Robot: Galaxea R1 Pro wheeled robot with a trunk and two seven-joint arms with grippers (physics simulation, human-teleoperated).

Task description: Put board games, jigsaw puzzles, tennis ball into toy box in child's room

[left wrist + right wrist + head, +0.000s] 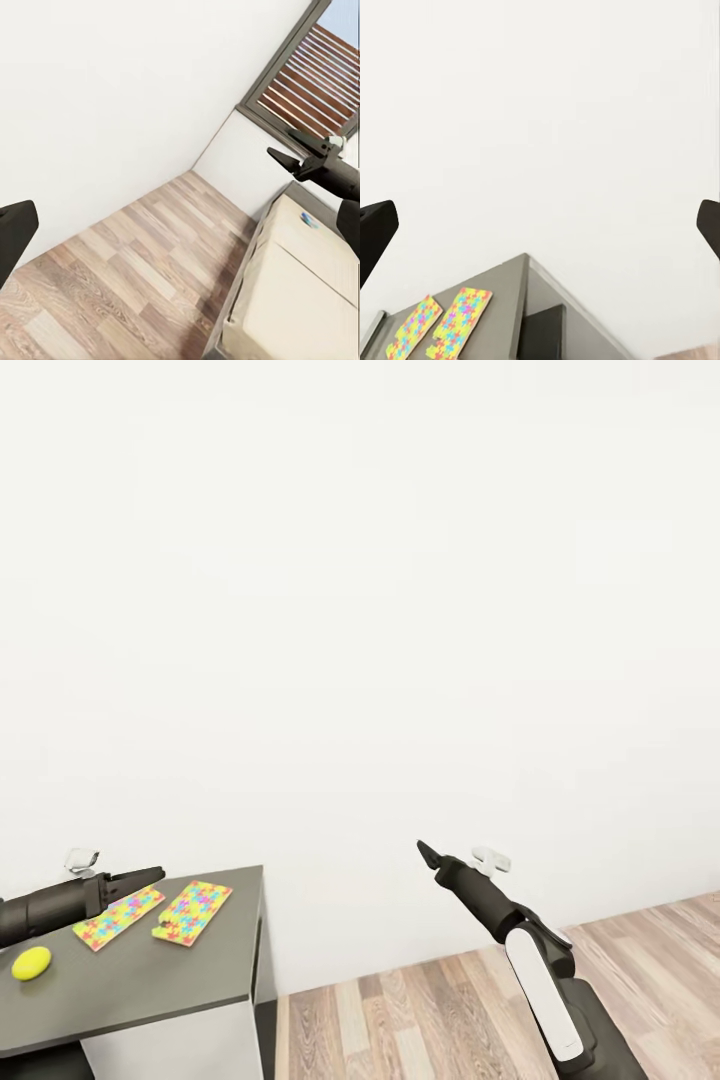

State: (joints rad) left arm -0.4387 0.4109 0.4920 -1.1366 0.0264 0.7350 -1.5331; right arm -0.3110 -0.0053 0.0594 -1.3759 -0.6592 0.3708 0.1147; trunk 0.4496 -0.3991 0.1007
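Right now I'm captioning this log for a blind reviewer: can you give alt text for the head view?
Two jigsaw puzzles and a tennis ball lie on a grey table at lower left, below a blank white wall. The left tool reaches over the table beside the puzzles; the right tool hangs above the wood floor.

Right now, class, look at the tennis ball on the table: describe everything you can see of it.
The tennis ball is a small, plain yellow-green sphere with no visible seam or markings. It rests on the grey table top near its front edge, at the far left of the head view. It lies apart from the two jigsaw puzzles behind it. The left gripper hangs above and behind it, not touching. Nothing but the table touches the ball.
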